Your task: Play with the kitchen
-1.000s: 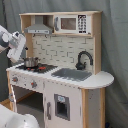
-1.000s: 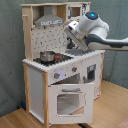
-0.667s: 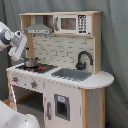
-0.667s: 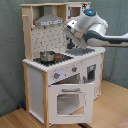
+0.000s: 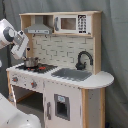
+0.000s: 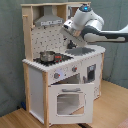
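Observation:
The kitchen [image 5: 60, 95] [image 6: 60, 85] is a tall white and light-wood toy with a grey hood [image 5: 39, 29] [image 6: 50, 21], a dotted backsplash, a microwave shelf [image 5: 75, 23] and a windowed oven door [image 6: 67, 101]. A small metal pot [image 5: 31, 62] [image 6: 47, 56] stands on the black-red hob [image 5: 41, 68] [image 6: 59, 58]. The black faucet [image 5: 84, 59] arches over the sink [image 5: 75, 74]. My gripper [image 5: 23, 50] [image 6: 70, 38] hangs in front of the kitchen, short of the worktop, a little above the pot's height and touching nothing.
A grey curtain hangs behind the kitchen in both exterior views. The arm's white base [image 5: 15, 117] fills the first exterior view's lower left corner. The kitchen stands on a wooden floor [image 6: 112, 107]. Two knobs [image 6: 56, 75] sit on the front panel below the hob.
My arm has shifted slightly toward the second exterior view's left, closer to the hood and backsplash. The pot and the kitchen have not moved.

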Motion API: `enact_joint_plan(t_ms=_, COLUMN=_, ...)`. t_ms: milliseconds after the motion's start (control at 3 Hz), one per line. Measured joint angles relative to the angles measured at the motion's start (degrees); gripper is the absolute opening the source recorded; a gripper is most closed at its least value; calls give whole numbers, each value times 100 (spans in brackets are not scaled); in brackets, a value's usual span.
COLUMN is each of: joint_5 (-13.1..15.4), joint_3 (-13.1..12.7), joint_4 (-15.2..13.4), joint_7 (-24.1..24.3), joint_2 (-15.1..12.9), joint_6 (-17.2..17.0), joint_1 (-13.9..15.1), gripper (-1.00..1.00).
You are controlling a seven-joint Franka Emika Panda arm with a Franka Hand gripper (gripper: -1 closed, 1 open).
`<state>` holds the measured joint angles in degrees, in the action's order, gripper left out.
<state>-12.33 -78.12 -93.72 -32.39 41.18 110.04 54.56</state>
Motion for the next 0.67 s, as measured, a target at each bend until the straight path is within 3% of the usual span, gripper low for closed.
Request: enact_joint_plan(t_ms=667, joint_5=0, joint_3=-715, joint_4=465, joint_7=-482, joint_2=-309, joint_6=-228, joint_1=749, gripper=100)
